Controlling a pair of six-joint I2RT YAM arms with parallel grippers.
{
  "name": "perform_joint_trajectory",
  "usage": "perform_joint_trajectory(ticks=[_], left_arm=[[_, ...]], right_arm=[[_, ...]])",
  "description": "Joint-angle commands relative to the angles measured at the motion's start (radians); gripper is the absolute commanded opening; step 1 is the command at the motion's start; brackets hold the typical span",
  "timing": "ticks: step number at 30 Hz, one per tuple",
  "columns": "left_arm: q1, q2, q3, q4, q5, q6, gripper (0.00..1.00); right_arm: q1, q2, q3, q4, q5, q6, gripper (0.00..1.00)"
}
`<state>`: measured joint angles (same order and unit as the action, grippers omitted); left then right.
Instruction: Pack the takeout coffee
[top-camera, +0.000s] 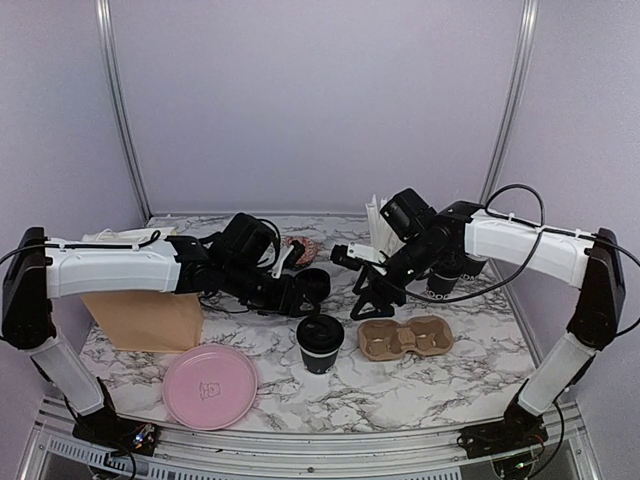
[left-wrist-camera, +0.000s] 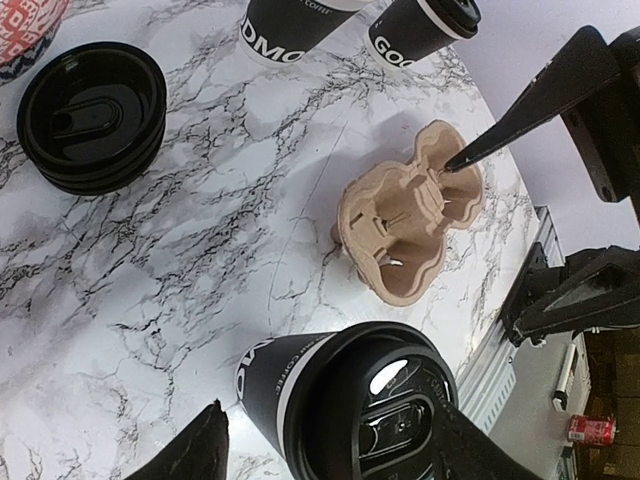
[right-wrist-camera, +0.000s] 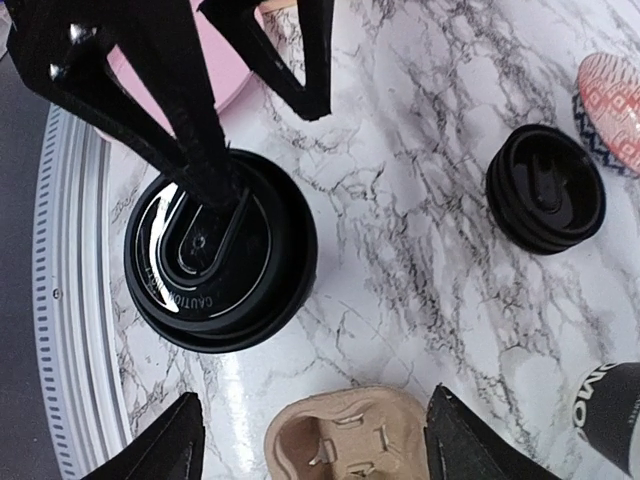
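The table top (top-camera: 400, 390) is marble-patterned and smooth, with a faint sheen. The lidded cup (left-wrist-camera: 265, 385) has a matt black paper wall, and its lid (right-wrist-camera: 225, 270) is glossy black plastic that catches bright reflections. The spare lid stack (left-wrist-camera: 92, 115) is black plastic with a duller, satin finish. The cup carrier (left-wrist-camera: 405, 225) is brown moulded pulp, rough, fibrous and matt. The plate (top-camera: 210, 386) is pink and smooth; its material cannot be told. The bag (top-camera: 145, 318) is matt brown paper. The arm shells (top-camera: 110, 270) are smooth white plastic. The frame posts (top-camera: 115, 100) are pale metal.
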<state>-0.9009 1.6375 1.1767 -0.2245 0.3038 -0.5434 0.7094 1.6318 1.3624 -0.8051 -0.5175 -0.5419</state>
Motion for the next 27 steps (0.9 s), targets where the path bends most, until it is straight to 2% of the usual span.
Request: perform_joint_trajectory(ticks=[1, 7, 14, 27], left_arm=[[0.003, 0.004, -0.021, 0.007, 0.024, -0.017, 0.68], [0.003, -0.001, -0.069, 0.006, 0.024, -0.024, 0.62], [0.002, -0.003, -0.111, 0.004, 0.008, -0.026, 0.56], [0.002, 0.025, -0.108, 0.004, -0.008, -0.024, 0.55]], right_arm=[[0.002, 0.004, -0.053, -0.001, -0.059, 0.063, 0.73], [0.002, 0.042, -0.084, 0.012, -0.108, 0.083, 0.72], [0.004, 0.109, -0.038, 0.0, -0.177, 0.096, 0.72], [-0.014, 0.19, 0.019, -0.037, -0.291, 0.126, 0.72]])
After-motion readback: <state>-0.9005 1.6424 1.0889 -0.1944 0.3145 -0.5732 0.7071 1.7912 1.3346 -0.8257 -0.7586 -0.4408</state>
